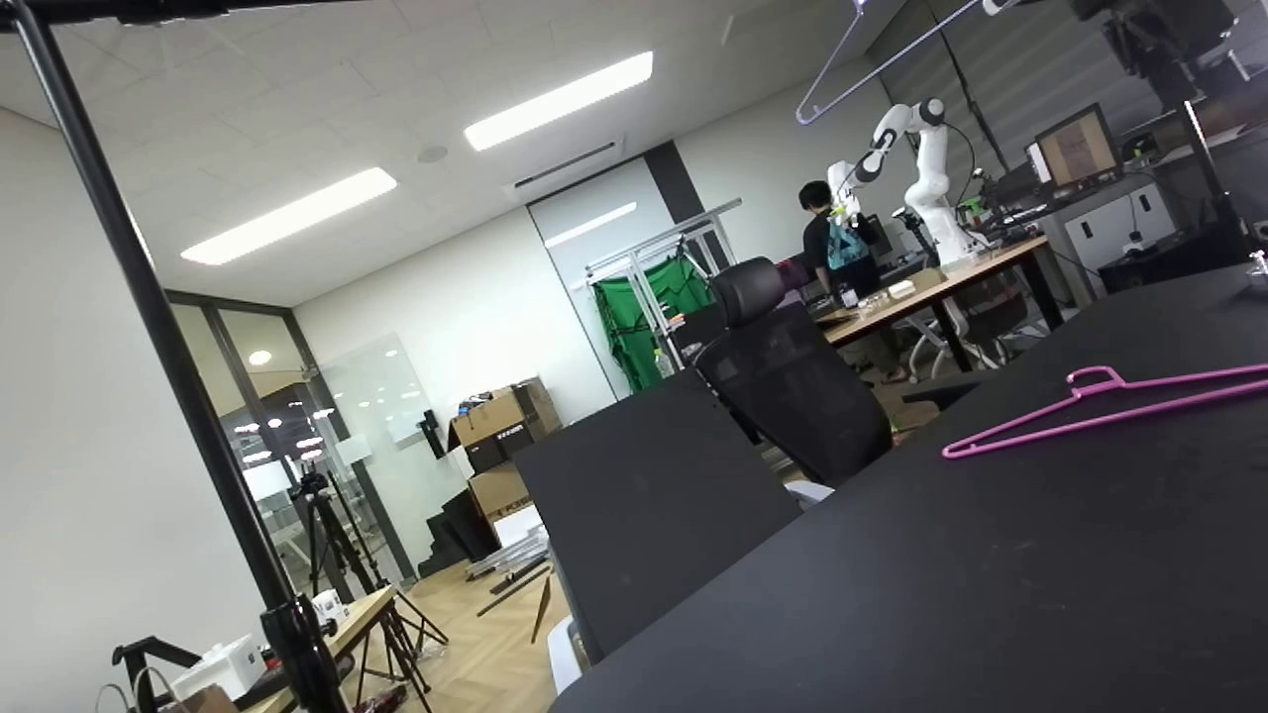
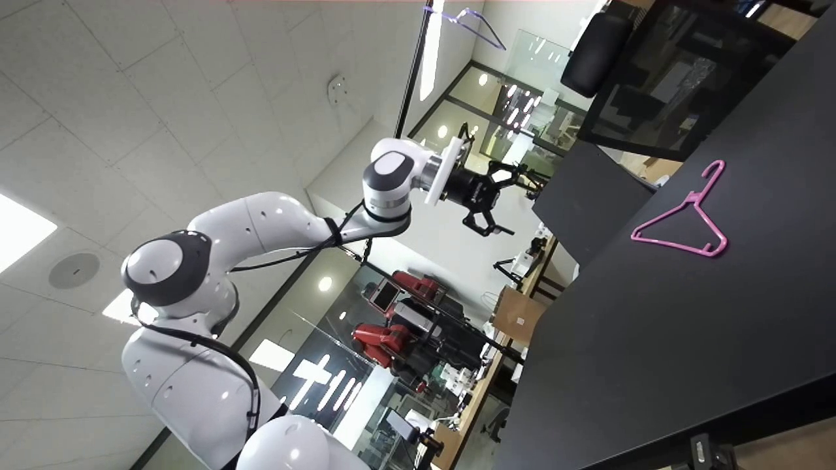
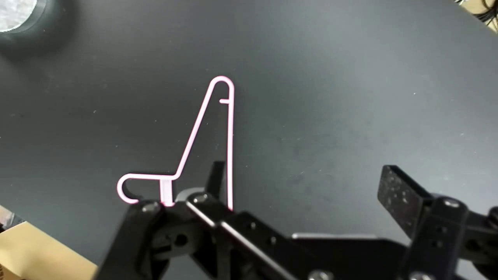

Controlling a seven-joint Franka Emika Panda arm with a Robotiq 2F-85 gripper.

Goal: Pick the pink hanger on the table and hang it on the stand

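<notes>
Your white arm (image 2: 261,225) is up above the black table (image 2: 653,339), its lower part cut off at the bottom in an exterior view. Next, a pale purple hanger (image 1: 892,63), much higher than the table and cropped by the top edge in an exterior view. Then your claw (image 3: 307,186), over the table and well apart from it: released, fingers spread wide. Then a chair (image 1: 802,396), just past the table's edge. Last, your pink hanger (image 2: 695,198), lying flat on the table near that edge, whole in an exterior view.

Looks: thin magenta-pink outline, narrow triangle, rounded corners, tiny peg inside a corner, short neck block, small curled hook. Wrist view washes it out to pale pink.

Hard to make out, again left to right. Wrist view: a round thing (image 3: 13,13) on the table, pale top, mostly out of frame; you can't tell what it is. Then the hook and one shoulder show, but part of the neck and the rest of the pink hanger go behind your claw's dark linkage. In an exterior view the pink hanger (image 1: 1100,388) loses its right end past the picture's edge.
</notes>
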